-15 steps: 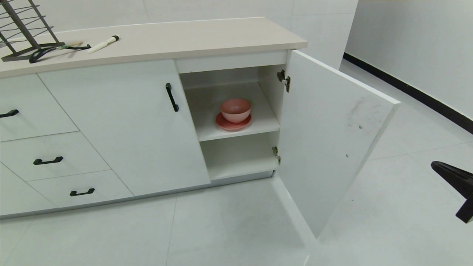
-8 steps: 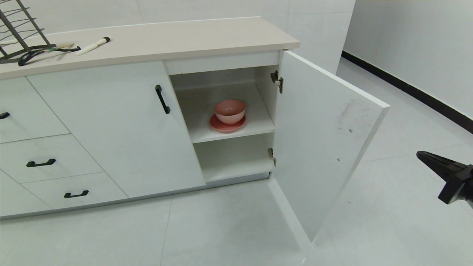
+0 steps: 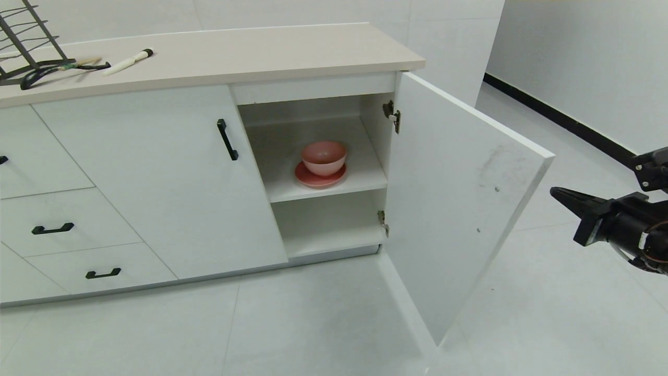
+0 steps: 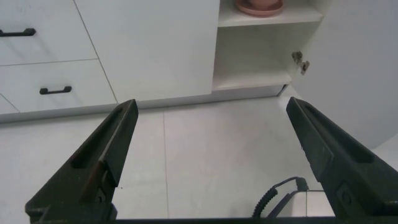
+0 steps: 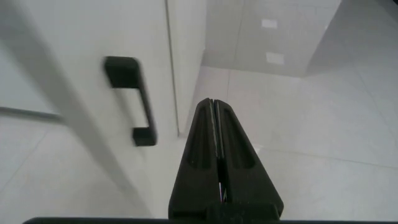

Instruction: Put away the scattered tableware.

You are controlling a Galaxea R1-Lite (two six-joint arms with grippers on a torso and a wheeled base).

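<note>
Now your right fingers (image 3: 566,197), pressed together and empty, sit at three o'clock from the open cupboard door (image 3: 469,198), its handle (image 5: 134,99) on their side

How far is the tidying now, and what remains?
Done: a pink bowl sits on a red plate on the cabinet shelf. In hand: nothing; the right gripper, shut, is beside the open cabinet door, the left gripper open. Left: the knife and utensils on the countertop, probably the door.

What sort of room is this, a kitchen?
Probably a kitchen mock-up: a white cabinet with drawers under a beige countertop, a pink bowl on a plate on its open shelf, a knife beside a dish rack on top.
</note>
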